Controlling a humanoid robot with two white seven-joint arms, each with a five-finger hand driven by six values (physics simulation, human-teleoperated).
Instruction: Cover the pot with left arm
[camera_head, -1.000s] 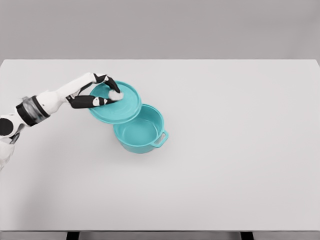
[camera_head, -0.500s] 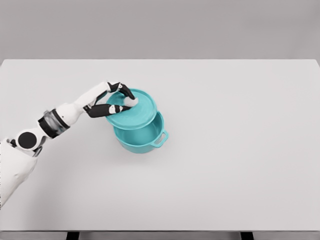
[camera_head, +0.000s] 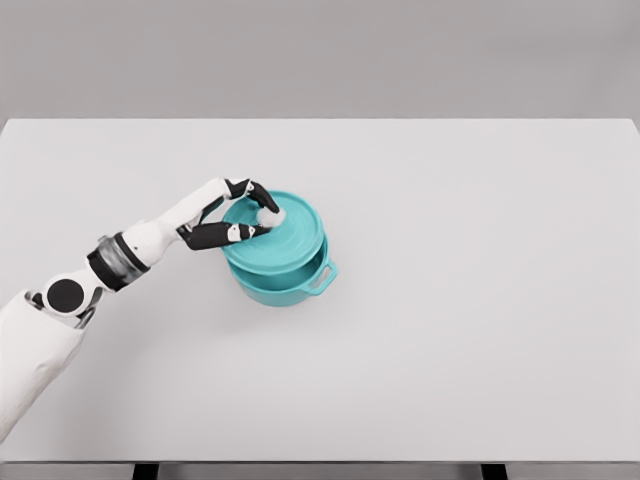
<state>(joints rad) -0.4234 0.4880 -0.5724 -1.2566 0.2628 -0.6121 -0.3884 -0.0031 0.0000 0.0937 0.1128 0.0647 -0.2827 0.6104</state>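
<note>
Only 1 view here, the head cam, so here goes. The left hand (camera_head: 240, 212) comes in from the lower left on its white arm, and its black-tipped fingers (camera_head: 232, 234) are pinched together around the small pale knob (camera_head: 271, 215) on top of the round teal lid (camera_head: 273, 232). Thumb on the near side, the other fingers curling over from the far side, so it's a proper closed grip on that knob, not a flat palm.

The lid sits right over the round teal pot with loop handles (camera_head: 290, 283), a bit left of the middle of the plain white table (camera_head: 480, 300). Its left edge looks a touch higher than the right, so I think it's still slightly tilted and not fully seated, but from this angle it's hard to say for sure. 1 of the pot's handles (camera_head: 324, 276) sticks out at the lower right.

No brands, labels or writing anywhere that I can read.

Compared with half a second ago, the lid has slid further right and down, so it now hides nearly the whole pot opening, where earlier you could still see a crescent of the inside. The arm has reached further in too.
</note>
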